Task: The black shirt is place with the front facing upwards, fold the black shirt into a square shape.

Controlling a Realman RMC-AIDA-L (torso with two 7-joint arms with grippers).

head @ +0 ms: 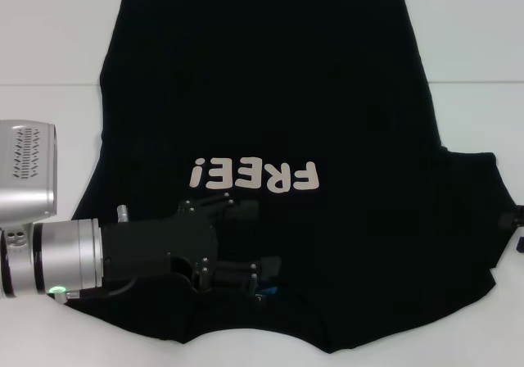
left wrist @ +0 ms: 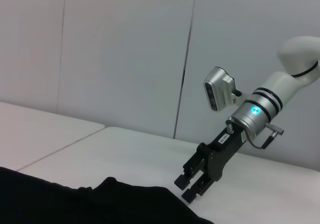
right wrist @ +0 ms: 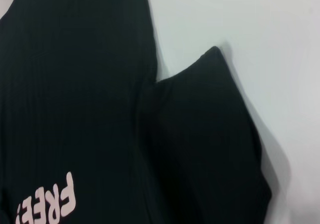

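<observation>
White table (head: pixel 49 39), black shirt (head: pixel 262 80), "FREE!" lettering (head: pixel 252 175)

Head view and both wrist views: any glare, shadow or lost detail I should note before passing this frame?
Head view: even light, no glare; the left claw nearly merges with the shirt, though the lettering reads clearly. Left wrist view: the right claw is sharp against the pale table; the shirt is a featureless dark mass. Right wrist view: a soft shadow edges the sleeve.
</observation>
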